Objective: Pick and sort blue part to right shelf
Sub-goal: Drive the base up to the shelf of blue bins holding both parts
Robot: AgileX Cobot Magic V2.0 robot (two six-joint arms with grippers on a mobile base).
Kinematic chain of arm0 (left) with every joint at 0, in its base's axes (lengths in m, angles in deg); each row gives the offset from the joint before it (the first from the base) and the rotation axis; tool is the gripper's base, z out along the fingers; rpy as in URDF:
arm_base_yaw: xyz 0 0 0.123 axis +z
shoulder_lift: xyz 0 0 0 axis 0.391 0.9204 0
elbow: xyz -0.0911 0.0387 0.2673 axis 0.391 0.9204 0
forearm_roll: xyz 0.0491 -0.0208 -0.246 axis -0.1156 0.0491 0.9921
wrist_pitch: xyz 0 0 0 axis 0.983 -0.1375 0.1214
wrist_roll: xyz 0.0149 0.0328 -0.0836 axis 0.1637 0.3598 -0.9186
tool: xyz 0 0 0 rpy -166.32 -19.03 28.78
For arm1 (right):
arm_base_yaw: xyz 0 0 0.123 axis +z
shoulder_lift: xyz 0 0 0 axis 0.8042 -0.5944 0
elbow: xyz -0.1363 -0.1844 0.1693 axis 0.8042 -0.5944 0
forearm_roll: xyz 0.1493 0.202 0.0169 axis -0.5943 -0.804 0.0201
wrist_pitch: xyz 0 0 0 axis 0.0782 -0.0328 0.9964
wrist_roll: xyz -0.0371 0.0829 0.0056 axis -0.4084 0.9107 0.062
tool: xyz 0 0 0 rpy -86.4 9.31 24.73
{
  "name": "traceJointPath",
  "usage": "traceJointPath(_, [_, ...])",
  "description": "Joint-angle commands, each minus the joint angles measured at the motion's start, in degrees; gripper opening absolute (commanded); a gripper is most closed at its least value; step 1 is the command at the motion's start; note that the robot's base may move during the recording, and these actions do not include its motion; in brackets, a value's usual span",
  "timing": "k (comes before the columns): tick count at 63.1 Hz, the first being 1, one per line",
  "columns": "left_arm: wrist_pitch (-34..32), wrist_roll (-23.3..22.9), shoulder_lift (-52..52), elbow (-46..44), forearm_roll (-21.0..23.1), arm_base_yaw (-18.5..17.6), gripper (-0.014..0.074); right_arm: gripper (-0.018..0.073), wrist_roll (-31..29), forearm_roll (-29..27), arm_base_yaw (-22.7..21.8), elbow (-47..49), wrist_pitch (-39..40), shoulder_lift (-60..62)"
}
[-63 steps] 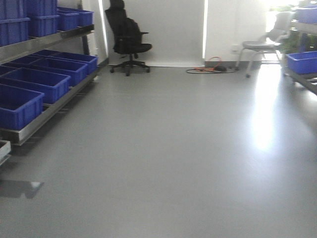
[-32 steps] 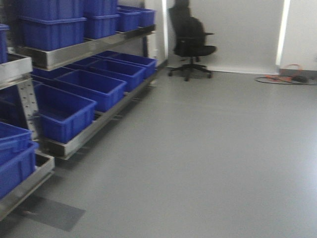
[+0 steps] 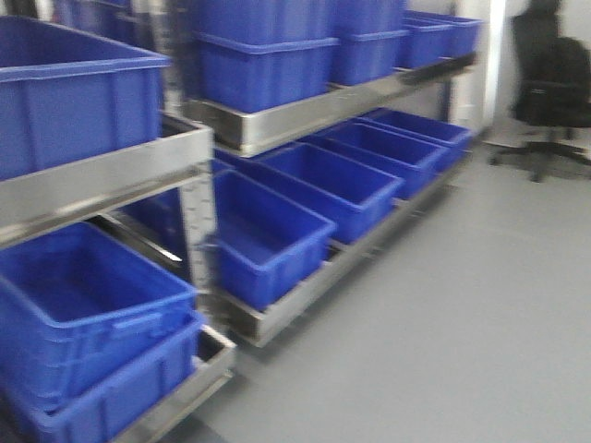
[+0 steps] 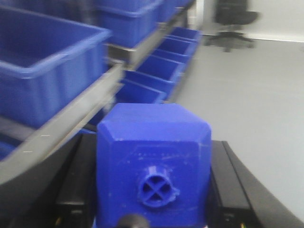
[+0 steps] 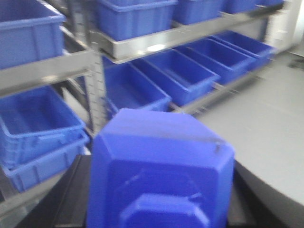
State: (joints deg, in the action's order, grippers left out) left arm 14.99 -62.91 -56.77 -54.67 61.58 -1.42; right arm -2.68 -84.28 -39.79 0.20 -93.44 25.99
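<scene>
A grey floor runs along a steel rack that carries blue crates on 2 levels. A black office chair stands beyond the rack's far end. All 3 views are blurred.

The blue part is clamped in the left gripper, whose 2 black fingers press against its sides. Its low round knob, marked with a cross, faces the wrist camera. The part is held above the floor, near the rack's front rail and outside every crate.

The right gripper has its fingers closed on a second blue block, which has bevelled shoulders and a broader cap. This block is also in front of the rack, facing the upright post between 2 bays.
</scene>
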Motion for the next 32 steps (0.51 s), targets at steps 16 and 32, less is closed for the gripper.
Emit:
traceJointPath(16, [-4.9, 0.0, 0.8, -1.6, -0.4, -0.4, 0.0312, 0.023, -0.7, 0.4, -0.1, 1.4, 5.5, -0.8])
traceJointPath(32, [-4.9, 0.0, 0.8, -1.6, -0.4, -0.4, 0.0312, 0.023, -0.7, 0.4, -0.1, 1.4, 5.5, -0.8])
